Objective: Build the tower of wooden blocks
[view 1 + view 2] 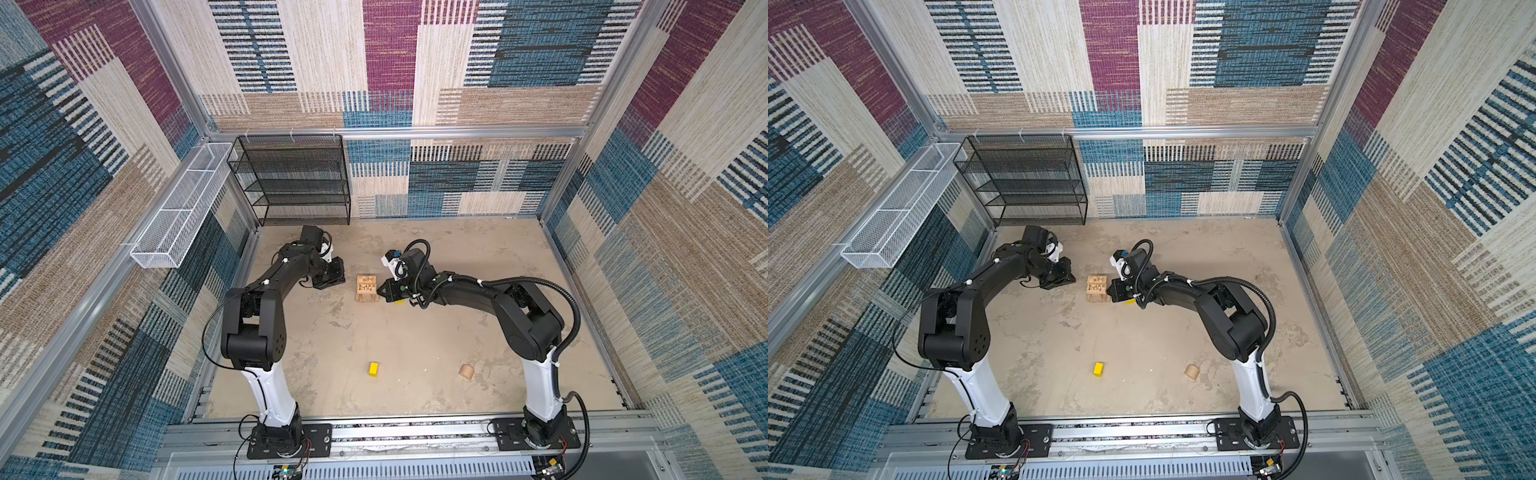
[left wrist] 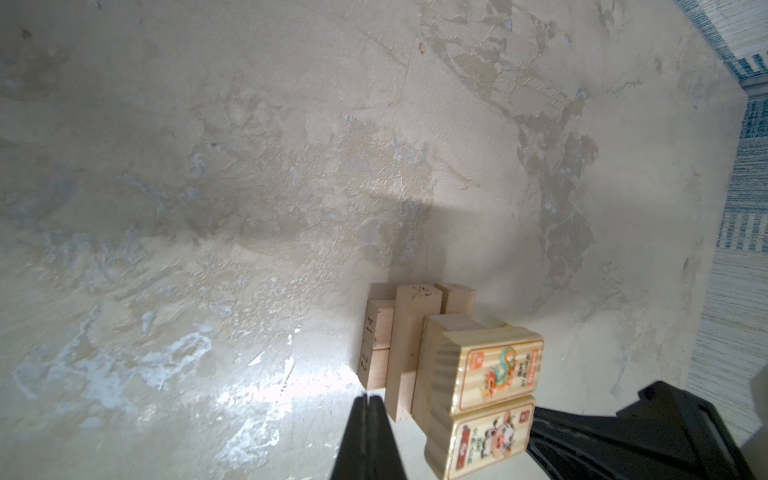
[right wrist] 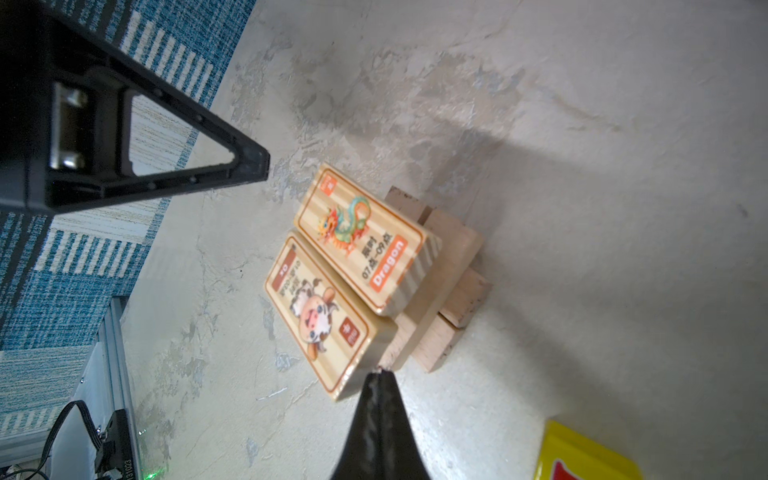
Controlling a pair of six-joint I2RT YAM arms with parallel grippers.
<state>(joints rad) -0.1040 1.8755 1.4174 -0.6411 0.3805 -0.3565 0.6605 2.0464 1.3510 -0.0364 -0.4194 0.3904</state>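
Note:
The tower [image 1: 367, 289] [image 1: 1097, 287] stands mid-table: plain tan wood blocks [image 2: 409, 332] crossed in low layers, with a dragon-picture block [image 3: 361, 237] and a cow-picture block [image 3: 320, 316] side by side on top. My left gripper [image 2: 368, 399] is shut and empty, its tip just short of the bottom blocks on the tower's left. My right gripper [image 3: 380, 372] is shut and empty, its tip at the tower's right end under the cow block. A yellow red-lettered block [image 3: 582, 453] lies beside it. Another yellow block [image 1: 373, 368] and a rounded tan piece [image 1: 466, 371] lie near the front.
A black mesh shelf [image 1: 291, 178] stands at the back left and a white wire basket [image 1: 178, 208] hangs on the left wall. Patterned walls close in three sides of the beige table [image 1: 415, 340]. A metal rail [image 1: 415, 432] carrying both arm bases runs along the front.

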